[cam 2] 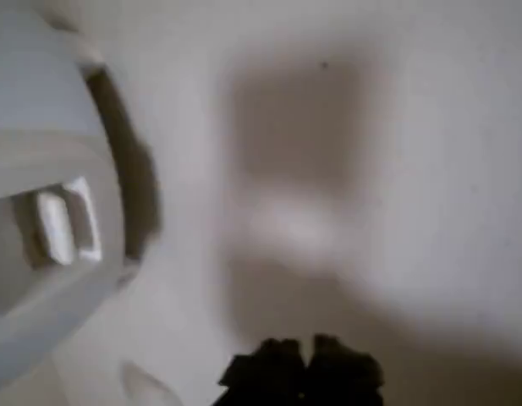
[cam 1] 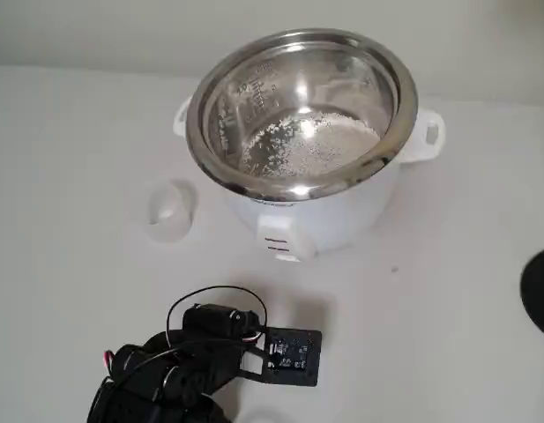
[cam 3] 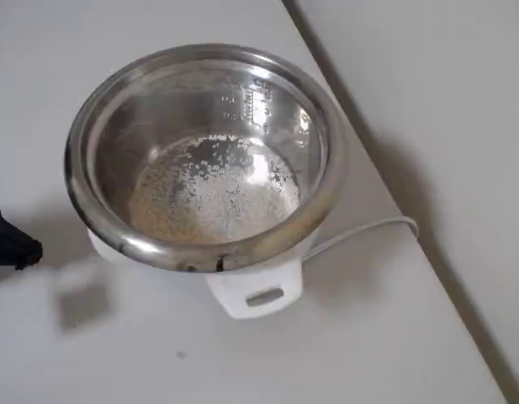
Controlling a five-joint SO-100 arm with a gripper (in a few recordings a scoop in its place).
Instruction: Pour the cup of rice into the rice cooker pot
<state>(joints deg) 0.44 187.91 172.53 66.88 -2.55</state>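
Down at the bottom of the wrist view the dark fingers (cam 2: 301,372) look closed together, holding nothing. Cup (cam 1: 171,210) stands upright on the counter (cam 1: 448,291), mouth up, just left of the rice cooker pot (cam 1: 302,110), with rice (cam 1: 311,145) spread across the pot's bottom.

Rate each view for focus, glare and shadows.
Fixed view: sharp; bright glare inside the rice cooker pot over the rice; the cup not in view. Wrist view: badly blurred, soft shadows, the gripper a dark smear. Overhead view: sharp, pot reflections.
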